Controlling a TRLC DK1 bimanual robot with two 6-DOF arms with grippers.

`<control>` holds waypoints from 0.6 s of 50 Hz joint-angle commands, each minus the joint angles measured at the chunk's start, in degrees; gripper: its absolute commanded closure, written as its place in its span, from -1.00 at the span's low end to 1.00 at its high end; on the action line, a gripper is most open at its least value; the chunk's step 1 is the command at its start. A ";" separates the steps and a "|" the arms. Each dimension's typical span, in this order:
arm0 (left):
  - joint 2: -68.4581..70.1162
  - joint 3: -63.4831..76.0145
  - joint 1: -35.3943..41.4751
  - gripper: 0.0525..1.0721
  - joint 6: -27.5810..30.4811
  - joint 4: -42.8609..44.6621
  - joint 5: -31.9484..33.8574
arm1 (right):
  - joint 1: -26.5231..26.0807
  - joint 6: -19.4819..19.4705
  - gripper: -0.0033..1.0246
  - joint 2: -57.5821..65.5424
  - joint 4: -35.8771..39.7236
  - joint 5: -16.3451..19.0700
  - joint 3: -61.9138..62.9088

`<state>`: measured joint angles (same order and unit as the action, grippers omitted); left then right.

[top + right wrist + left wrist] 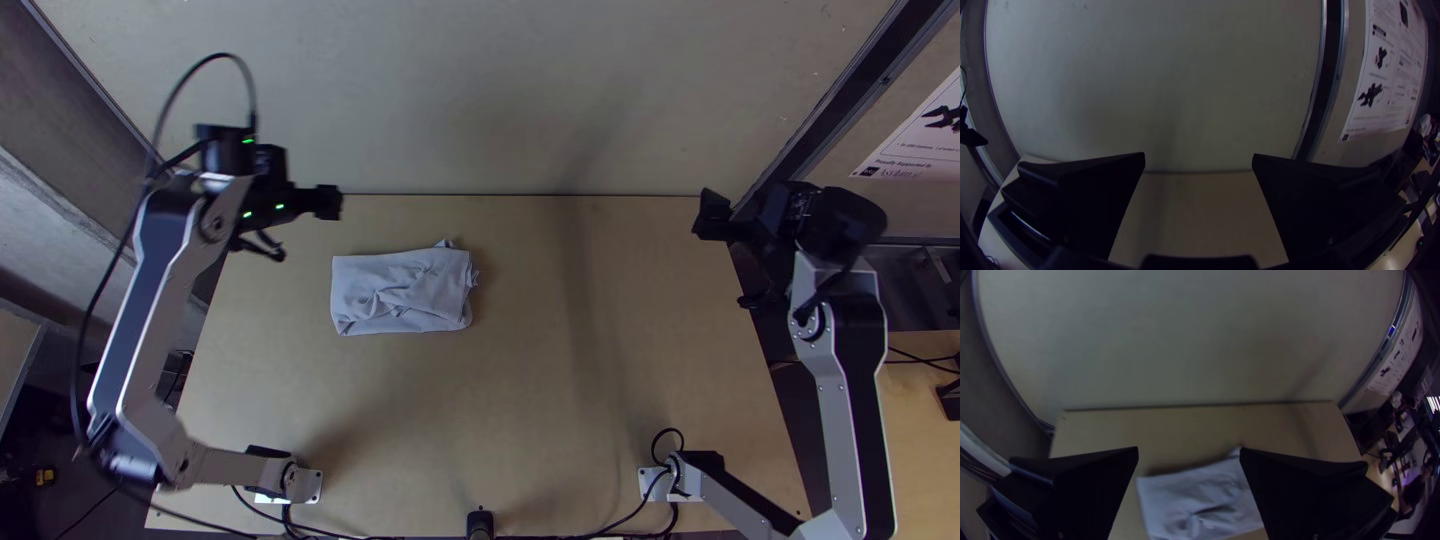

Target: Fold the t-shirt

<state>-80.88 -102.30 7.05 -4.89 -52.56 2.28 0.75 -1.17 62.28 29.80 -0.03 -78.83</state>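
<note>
T-shirt (400, 291): lies on the table (480, 400), left of its middle and nearer the far edge, folded into a compact rectangle; creases gather at its centre, and the right end is ragged. How many layers it has is hard to tell. In the left wrist view a black finger hides its right end and the view's bottom edge cuts it off.

Left gripper (308, 228): near the table's far left corner, fingers spread, apart from the cloth.

Right gripper (722, 260): by the far right corner, fingers spread, nothing between them.

Poster (915, 140): on the right, cut off by the top view's edge.
</note>
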 commanded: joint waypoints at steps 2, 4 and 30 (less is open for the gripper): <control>10.92 8.17 -5.12 -0.91 5.32 5.97 -0.09 | 0.48 0.73 -0.92 -4.27 -4.14 -0.76 -0.36; 13.47 10.81 -6.79 -0.91 6.38 7.91 0.00 | 0.48 0.64 -0.92 -5.50 -5.10 -1.02 0.16; 52.49 50.53 -19.09 -0.91 3.83 35.68 -0.09 | 0.65 4.07 -0.92 -41.19 -32.00 -2.08 32.60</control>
<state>-35.79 -58.57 -11.20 -0.21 -20.49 2.28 0.93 1.85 25.19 -0.78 -1.74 -50.06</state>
